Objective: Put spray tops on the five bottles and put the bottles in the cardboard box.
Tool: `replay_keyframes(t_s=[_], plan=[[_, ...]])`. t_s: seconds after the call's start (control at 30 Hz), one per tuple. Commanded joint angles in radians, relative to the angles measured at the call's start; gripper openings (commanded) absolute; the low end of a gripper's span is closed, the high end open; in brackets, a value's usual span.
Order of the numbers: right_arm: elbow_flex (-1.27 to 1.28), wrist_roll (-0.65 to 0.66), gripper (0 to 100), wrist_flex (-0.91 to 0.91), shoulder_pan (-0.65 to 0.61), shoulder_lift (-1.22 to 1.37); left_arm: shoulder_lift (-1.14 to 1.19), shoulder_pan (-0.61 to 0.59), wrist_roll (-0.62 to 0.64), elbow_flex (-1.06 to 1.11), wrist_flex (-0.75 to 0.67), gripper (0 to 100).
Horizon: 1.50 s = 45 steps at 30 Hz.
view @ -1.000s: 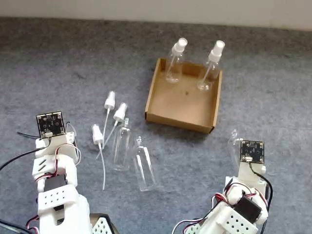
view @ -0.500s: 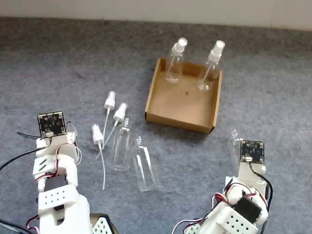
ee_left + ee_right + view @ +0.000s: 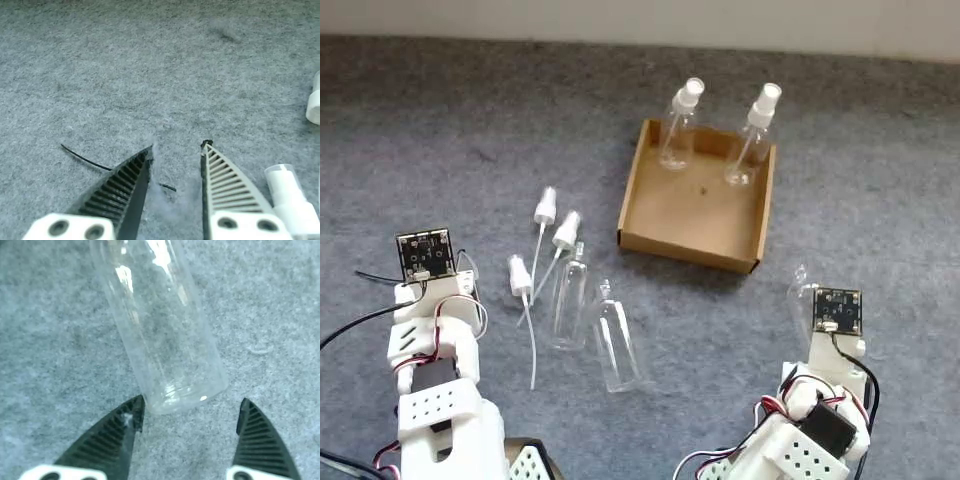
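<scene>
Clear bottle (image 3: 160, 335) lies base-end between spread right fingers (image 3: 112, 437).

A fuzzy grey felt-like carpet (image 3: 470, 130) covers the table; a pale plain strip (image 3: 640, 20) runs along its far edge, softly and evenly lit.

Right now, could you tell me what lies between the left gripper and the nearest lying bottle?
A loose spray top lies there, in the high view.

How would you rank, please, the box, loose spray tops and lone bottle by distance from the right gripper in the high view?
1. Lone bottle, right at the right gripper.
2. Box, just beyond, centre.
3. Loose spray tops, far left.
</scene>
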Motion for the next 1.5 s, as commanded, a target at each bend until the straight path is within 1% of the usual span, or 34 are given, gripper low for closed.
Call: replay_keyframes(t_s=[0.0,0.17,0.3,0.4,0.5,0.57,0.67,0.7,0.77,0.87,0.97,1.1,1.27,1.4,1.47], plan=[[0.166,0.000,25.3,0.004,-0.004,-0.012,-0.018,0.015,0.003,0.022,-0.018,15],[0.166,0.000,25.3,-0.028,-0.010,-0.012,-0.018,0.015,0.003,0.022,-0.018,15],[0.165,0.009,25.5,-0.087,0.038,-0.012,-0.018,0.015,0.003,0.022,-0.018,15],[0.134,0.118,25.5,-0.081,0.048,-0.010,-0.018,0.015,0.003,0.022,-0.018,15],[0.044,0.130,25.7,-0.018,0.036,-0.004,-0.018,0.016,0.003,0.022,-0.018,15],[-0.050,0.130,25.7,0.036,-0.025,-0.001,-0.018,0.016,0.003,0.022,-0.018,15],[-0.142,0.126,25.7,0.056,-0.145,0.004,-0.018,0.016,0.003,0.022,-0.018,15],[-0.154,0.126,25.7,0.059,-0.173,0.018,-0.018,0.016,0.003,0.022,-0.018,15],[-0.189,0.129,25.7,0.059,-0.186,0.081,-0.018,0.016,0.003,0.022,-0.018,15],[-0.329,0.129,25.7,0.059,-0.188,0.269,-0.018,0.016,0.003,0.022,-0.018,15],[-0.524,0.126,25.7,0.073,-0.213,0.550,-0.018,0.016,0.003,0.022,-0.018,15],[-0.880,0.072,25.7,0.163,-0.259,0.997,-0.018,0.016,0.003,0.022,-0.018,15],[-1.342,0.115,25.7,0.309,-0.266,1.520,-0.018,0.016,0.003,0.022,-0.018,15],[-1.635,0.121,25.7,0.438,-0.265,1.821,-0.018,0.016,0.003,0.022,-0.018,15],[-1.748,0.123,25.7,0.455,-0.266,1.917,-0.018,0.016,0.003,0.022,-0.018,15]])
